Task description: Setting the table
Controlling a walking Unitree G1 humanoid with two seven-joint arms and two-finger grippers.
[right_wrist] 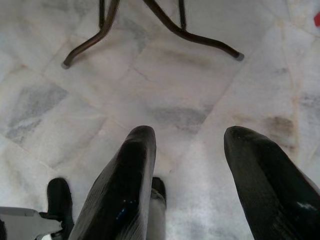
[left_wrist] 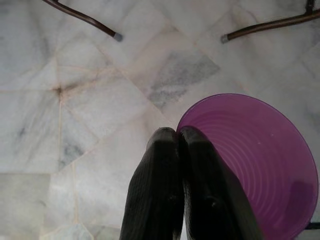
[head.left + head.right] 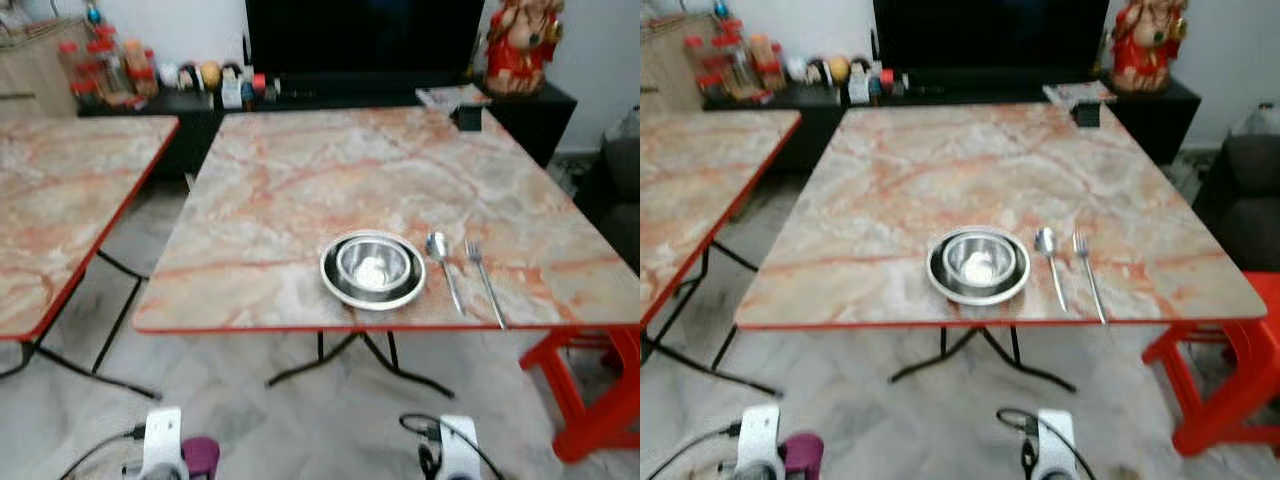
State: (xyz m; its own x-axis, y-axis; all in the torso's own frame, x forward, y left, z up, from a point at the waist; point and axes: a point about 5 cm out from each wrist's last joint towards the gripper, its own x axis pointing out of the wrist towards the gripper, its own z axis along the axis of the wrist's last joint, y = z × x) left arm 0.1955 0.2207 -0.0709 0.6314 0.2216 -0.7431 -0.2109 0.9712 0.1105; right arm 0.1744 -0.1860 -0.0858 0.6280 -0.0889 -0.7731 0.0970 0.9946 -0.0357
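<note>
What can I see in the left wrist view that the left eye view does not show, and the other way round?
The left wrist view alone shows the left pincer shut on the rim of the purple cup, and the cup's ribbed inside. The left eye view alone shows the table with plate, bowl, spoon and fork. Both show the cup, the marble floor and table legs.

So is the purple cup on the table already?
No, the purple cup is pinched at its rim by the left gripper, over the floor.
</note>
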